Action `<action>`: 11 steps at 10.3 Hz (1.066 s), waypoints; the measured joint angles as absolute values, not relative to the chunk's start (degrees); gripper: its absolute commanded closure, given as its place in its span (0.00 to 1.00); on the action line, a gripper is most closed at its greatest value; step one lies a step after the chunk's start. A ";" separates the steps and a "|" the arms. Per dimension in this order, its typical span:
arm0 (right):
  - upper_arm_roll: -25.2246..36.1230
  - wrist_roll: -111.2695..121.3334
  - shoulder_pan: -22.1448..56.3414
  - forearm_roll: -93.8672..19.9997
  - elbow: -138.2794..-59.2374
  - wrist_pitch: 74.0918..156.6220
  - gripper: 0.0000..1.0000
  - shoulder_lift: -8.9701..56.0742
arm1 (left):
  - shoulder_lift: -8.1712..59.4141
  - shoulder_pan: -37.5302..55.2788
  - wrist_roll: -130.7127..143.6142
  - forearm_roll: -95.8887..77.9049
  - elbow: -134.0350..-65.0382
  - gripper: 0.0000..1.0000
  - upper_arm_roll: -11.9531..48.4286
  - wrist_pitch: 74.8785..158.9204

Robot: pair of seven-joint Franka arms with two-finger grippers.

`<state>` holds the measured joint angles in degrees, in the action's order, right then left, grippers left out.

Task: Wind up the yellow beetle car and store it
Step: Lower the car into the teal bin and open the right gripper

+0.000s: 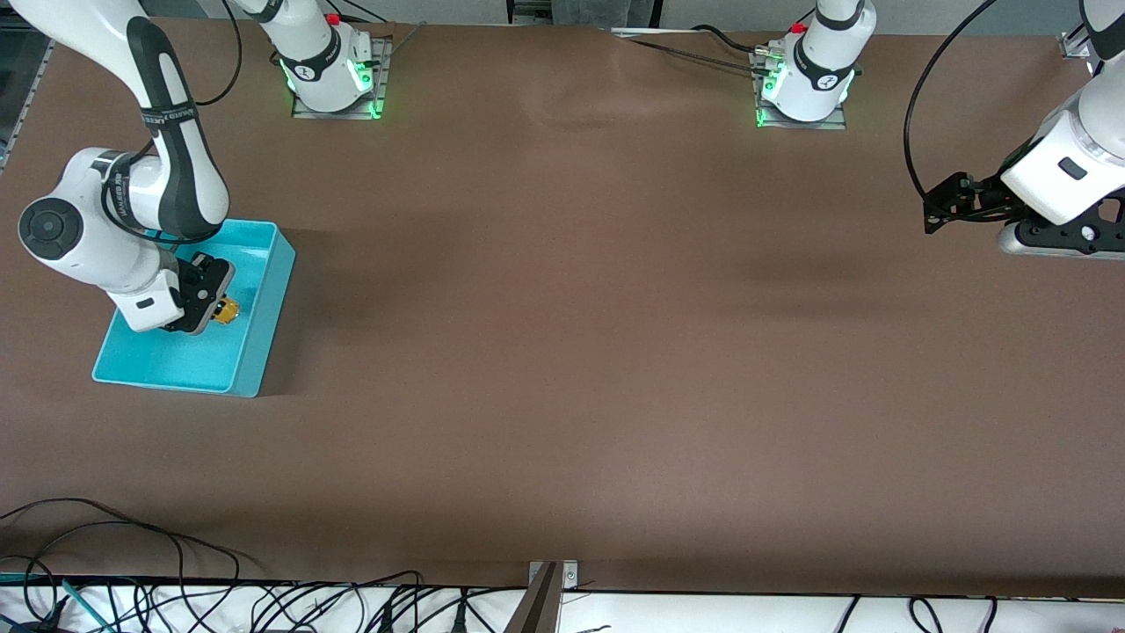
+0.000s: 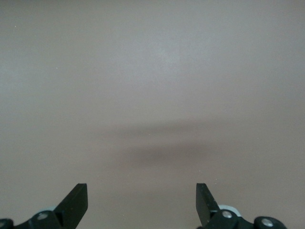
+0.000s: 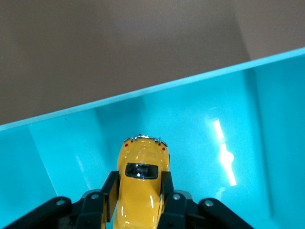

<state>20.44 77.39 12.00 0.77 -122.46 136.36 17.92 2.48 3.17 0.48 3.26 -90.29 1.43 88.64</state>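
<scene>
I see a wide brown counter [image 1: 562, 352], matte and evenly coloured, with soft shadows across its middle. One thing lies directly on it: a turquoise bin [image 1: 264, 325], rectangular and open-topped, sitting near the edge at the right arm's end. The two arm bases [image 1: 334, 83] [image 1: 804, 92] are bolted along the edge farthest from the front camera.
</scene>
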 measured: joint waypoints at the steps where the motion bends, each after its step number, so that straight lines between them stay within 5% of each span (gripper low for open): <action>1: 20.48 77.39 11.26 0.77 -123.17 137.61 1.00 18.79 | 2.54 3.16 0.49 3.25 -90.29 0.00 1.43 88.65; 5: 20.50 77.40 10.57 0.77 -123.44 140.48 1.00 21.99 | 2.59 3.17 0.54 3.25 -90.23 0.00 1.43 88.66; 6: 20.50 77.40 10.57 0.77 -123.44 140.64 0.73 22.05 | 2.59 3.17 0.55 3.25 -90.23 0.00 1.43 88.66; 11: 20.50 77.34 10.56 0.75 -123.43 140.77 0.21 22.11 | 2.60 3.17 0.60 3.25 -90.22 0.00 1.43 88.67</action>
